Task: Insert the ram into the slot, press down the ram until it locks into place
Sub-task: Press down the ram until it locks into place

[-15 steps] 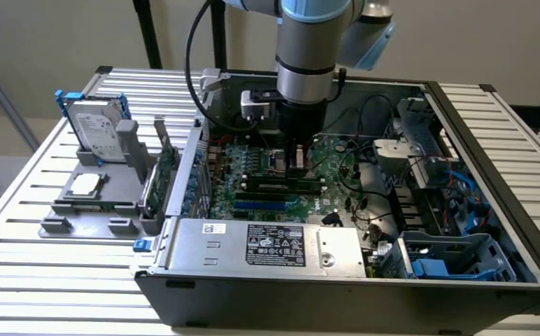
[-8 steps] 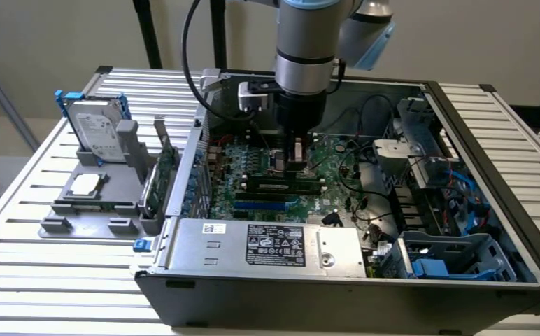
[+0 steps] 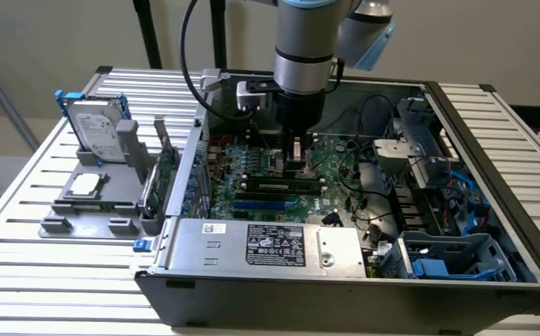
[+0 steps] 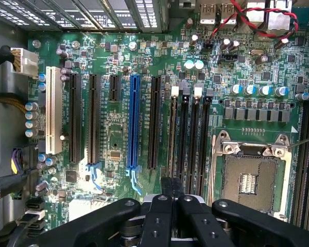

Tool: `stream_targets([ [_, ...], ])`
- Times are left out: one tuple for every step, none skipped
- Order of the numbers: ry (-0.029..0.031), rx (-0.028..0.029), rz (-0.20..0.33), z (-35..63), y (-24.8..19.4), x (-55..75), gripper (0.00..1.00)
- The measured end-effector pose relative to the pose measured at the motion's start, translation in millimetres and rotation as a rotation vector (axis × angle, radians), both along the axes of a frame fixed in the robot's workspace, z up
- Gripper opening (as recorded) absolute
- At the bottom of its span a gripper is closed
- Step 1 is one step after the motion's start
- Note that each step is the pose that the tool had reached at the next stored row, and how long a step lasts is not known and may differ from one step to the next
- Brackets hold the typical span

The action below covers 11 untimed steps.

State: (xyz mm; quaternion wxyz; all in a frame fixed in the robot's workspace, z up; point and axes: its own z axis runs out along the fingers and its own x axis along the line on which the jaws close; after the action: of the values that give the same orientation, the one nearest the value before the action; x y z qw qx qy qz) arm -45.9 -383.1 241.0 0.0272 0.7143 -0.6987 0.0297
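Note:
The ram (image 3: 278,186) is a long dark-green stick standing on edge in a black memory slot (image 3: 251,179) on the motherboard. Seen edge-on in the wrist view, the ram (image 4: 172,135) sits in the outermost slot of several parallel black slots (image 4: 194,135) with pale end clips (image 4: 175,91). My gripper (image 3: 295,158) hangs straight down over the ram's middle. Its fingers (image 4: 162,206) are shut together, their tip right above the ram's top edge. I cannot tell whether they touch it.
The open PC case wall (image 3: 494,175) surrounds the board. The CPU socket (image 4: 250,175) lies beside the memory slots, with a blue slot (image 4: 134,123) and a white slot (image 4: 54,110) on the other side. Power supply (image 3: 261,241) in front. Hard drive (image 3: 97,133) and green expansion card (image 3: 163,175) on a grey fixture outside.

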Motion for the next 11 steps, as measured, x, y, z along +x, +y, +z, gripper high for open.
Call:
stream_targets([
  [0.0000,0.0000,0.000,0.0,0.0,0.0,0.11],
  [0.0000,0.0000,0.000,0.0,0.0,0.0,0.11],
  [0.0001,-0.0001,0.000,-0.1,0.0,-0.2,0.11],
  [0.0001,0.0000,0.000,-0.5,0.1,-0.4,0.11],
  [0.0000,0.0000,0.000,-1.0,0.2,-0.4,0.11],
  [0.0001,-0.0001,0.000,-1.6,0.5,-0.4,0.11],
  [0.0004,-0.0001,0.000,-2.2,0.8,-0.4,0.11],
  [0.0011,-0.0001,0.000,-2.9,1.3,-0.4,0.11],
  [0.0019,0.0000,0.000,-3.6,1.9,-0.4,0.11],
  [0.0034,0.0000,0.000,-4.3,2.3,-0.4,0.11],
  [0.0050,0.0001,0.000,-5.1,2.7,-0.4,0.11],
])
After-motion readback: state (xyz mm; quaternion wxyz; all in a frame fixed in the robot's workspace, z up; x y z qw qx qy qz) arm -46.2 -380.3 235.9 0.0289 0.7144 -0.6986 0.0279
